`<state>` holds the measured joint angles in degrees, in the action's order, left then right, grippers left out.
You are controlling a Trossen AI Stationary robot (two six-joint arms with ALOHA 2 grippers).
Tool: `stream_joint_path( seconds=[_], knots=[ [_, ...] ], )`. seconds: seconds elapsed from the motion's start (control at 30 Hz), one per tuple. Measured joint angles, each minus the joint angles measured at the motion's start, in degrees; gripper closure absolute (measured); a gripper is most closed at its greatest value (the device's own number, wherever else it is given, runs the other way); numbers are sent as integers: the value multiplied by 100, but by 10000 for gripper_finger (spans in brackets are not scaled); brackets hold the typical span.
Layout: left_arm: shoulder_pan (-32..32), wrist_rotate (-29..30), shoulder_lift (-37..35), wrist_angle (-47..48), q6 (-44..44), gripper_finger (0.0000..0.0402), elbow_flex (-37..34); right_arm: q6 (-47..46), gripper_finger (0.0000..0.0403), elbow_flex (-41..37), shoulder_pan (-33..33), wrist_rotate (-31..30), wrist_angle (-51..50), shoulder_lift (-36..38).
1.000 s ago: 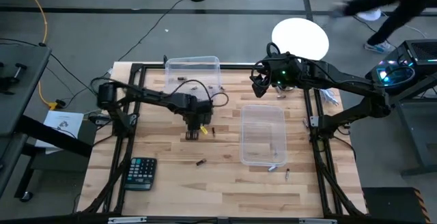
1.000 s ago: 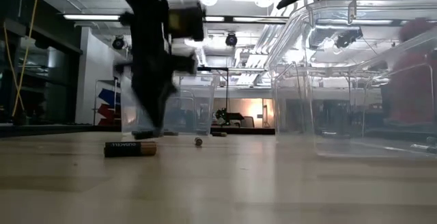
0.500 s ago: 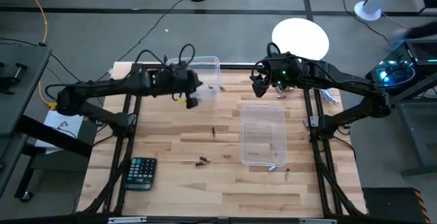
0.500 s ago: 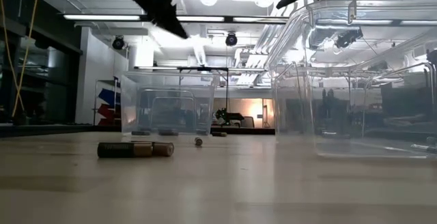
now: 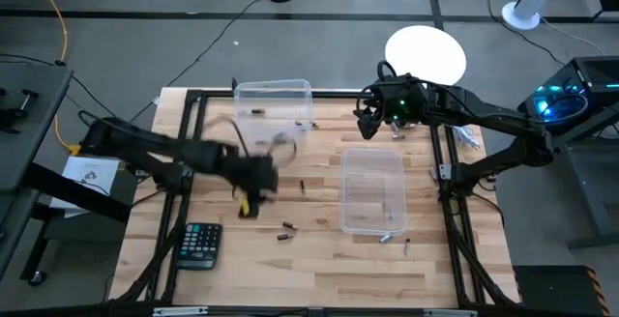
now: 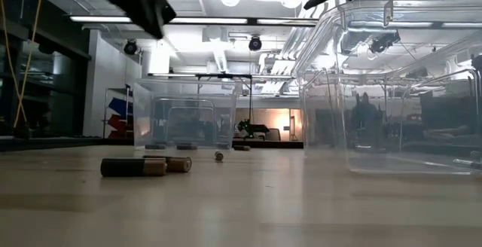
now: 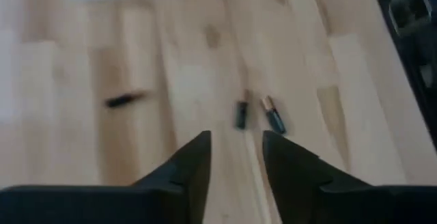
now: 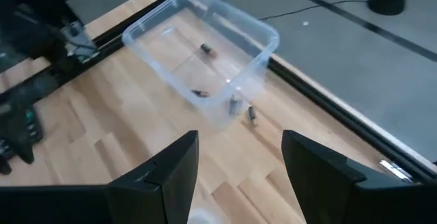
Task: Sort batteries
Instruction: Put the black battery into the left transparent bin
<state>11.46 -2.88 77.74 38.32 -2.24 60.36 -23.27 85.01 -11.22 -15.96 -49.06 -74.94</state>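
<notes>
The left gripper (image 5: 248, 199) has swung from the far bin (image 5: 274, 92) toward the batteries (image 5: 284, 230), fingers apart.

Small dark batteries (image 5: 284, 231) lie loose on the wood — a few more (image 8: 206, 50) inside the clear bin (image 8: 263, 34).

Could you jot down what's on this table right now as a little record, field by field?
Left gripper: open, empty, above the wood near two batteries
Right gripper: open, empty, raised at the table's far side
Far bin: clear plastic, a few batteries inside
Near bin: clear plastic, to the right
Loose batteries: several on the table
Calculator: black, near-left corner
</notes>
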Motion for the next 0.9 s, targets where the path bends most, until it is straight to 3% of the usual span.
stream_joint_path(
  seconds=[0.13, 0.3, 0.47, 0.57, 0.67, 0.9],
  knots=[
    [615, 523, 587, -592, -458, 226, -22, 201, 197, 0, 2, 310, -2, 0],
    [849, 598, 1426, -1559, -808, 189, -22, 236, 197, 0, 27, 994, 42, 0],
    [879, 1074, 2075, -1359, -454, 184, -26, 63, 197, 0, 572, 1306, 186, 0],
    [793, 1279, 2261, -1401, -357, 184, -26, -216, 197, 0, 1092, 924, 351, 0],
    [747, 1480, 2409, -1474, -18, 184, -24, -659, 197, 0, 1621, 99, 407, 0],
    [552, 1544, 2902, -1669, 473, 185, -14, -1597, 197, 0, 2471, -1153, 391, -37]
  ],
)
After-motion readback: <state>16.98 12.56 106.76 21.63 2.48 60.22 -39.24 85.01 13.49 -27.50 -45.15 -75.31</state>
